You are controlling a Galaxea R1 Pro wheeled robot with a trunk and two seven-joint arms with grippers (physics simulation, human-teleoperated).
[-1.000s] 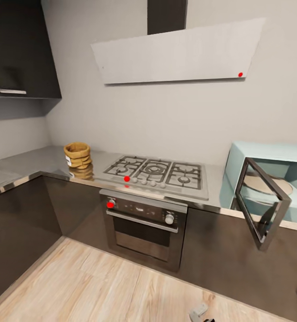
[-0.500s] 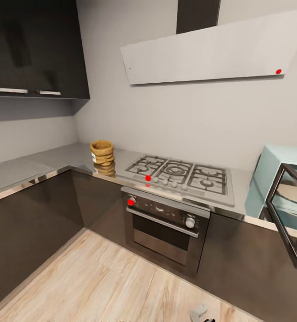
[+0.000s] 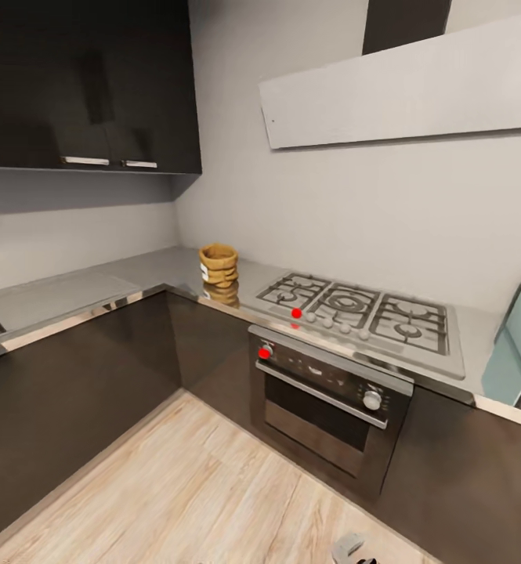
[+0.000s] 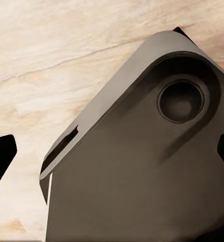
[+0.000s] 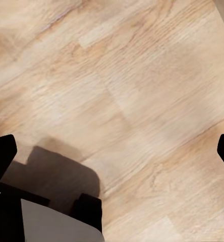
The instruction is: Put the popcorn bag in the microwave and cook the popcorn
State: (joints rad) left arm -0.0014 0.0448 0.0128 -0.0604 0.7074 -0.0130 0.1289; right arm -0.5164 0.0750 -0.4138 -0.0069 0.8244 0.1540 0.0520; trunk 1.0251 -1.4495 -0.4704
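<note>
The head camera has swung left since the earlier frame: the whole kitchen slides right in view, and the microwave (image 3: 519, 345) is now only a pale blue sliver at the right edge. The popcorn bag (image 3: 218, 265) stands upright on the grey tabletop (image 3: 72, 294), just left of the gas hob (image 3: 362, 313) and above the dark lower cabinet. Both end effectors hang over the wooden floor (image 5: 117, 85), holding nothing. In each wrist view the dark fingertips (image 5: 2, 151) sit at opposite edges (spread wide). A grey robot part (image 4: 142, 166) lies beneath the left one.
</note>
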